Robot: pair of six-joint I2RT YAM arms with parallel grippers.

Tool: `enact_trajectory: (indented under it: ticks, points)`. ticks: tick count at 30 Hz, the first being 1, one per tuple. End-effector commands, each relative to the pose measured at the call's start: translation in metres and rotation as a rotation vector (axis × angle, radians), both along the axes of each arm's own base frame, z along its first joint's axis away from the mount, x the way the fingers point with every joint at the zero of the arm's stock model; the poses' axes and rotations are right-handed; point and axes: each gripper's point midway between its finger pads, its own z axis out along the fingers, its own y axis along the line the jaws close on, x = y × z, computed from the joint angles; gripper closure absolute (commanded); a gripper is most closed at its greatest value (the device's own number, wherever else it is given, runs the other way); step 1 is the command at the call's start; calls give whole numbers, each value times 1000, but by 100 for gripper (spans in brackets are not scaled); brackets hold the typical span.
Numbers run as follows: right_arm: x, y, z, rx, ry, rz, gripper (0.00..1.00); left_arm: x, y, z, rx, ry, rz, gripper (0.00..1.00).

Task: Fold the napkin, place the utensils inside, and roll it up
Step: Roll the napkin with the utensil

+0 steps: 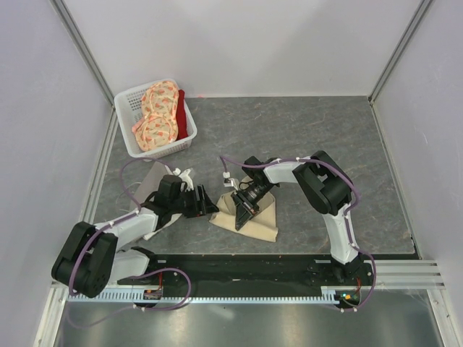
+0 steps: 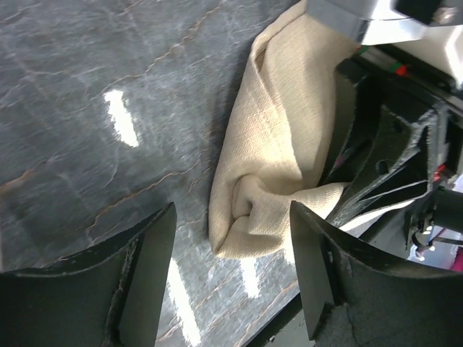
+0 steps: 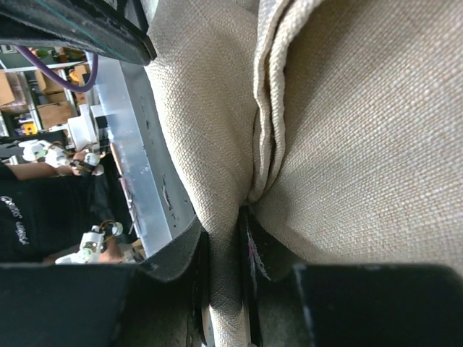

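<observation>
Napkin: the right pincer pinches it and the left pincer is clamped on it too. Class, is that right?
No: the left pincer stands open, not clamped on the napkin, as the left wrist view shows. The right pincer does pinch it.

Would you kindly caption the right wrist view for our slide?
Right gripper pinching a fold of the napkin.

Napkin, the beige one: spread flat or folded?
Folded. The napkin lies as a layered wedge, its end rolled and tucked in the left wrist view; the right fingers pinch its layers.
</observation>
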Motion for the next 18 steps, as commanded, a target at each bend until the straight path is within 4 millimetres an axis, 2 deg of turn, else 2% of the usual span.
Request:
enact_trajectory:
  ticks: [1,5,8,9,11,12,14,15,18]
  points:
    - [-1,-13,-28,-75,-22,30,75,8,-12,8,-80,-56,-21,32]
    - [4,-13,-28,-69,-23,18,75,6,-19,4,-123,-55,-45,36]
    - [5,-13,-28,-72,-23,15,74,1,-22,-2,-145,-23,-61,44]
    - [6,-13,-28,-75,-25,12,74,2,-24,-1,-153,-28,-63,50]
    - [10,-14,-28,-81,-37,5,72,0,-25,-3,-160,-16,-73,55]
    - [11,-13,-27,-81,-41,4,71,0,-25,-3,-161,-16,-74,62]
    - [18,-13,-25,-92,-60,-10,65,-1,-25,-3,-159,-17,-74,70]
    - [22,-13,-23,-96,-75,-17,63,-2,-25,-4,-160,-15,-76,78]
    - [34,-10,-14,-109,-142,-33,54,-5,-24,-6,-157,-3,-74,92]
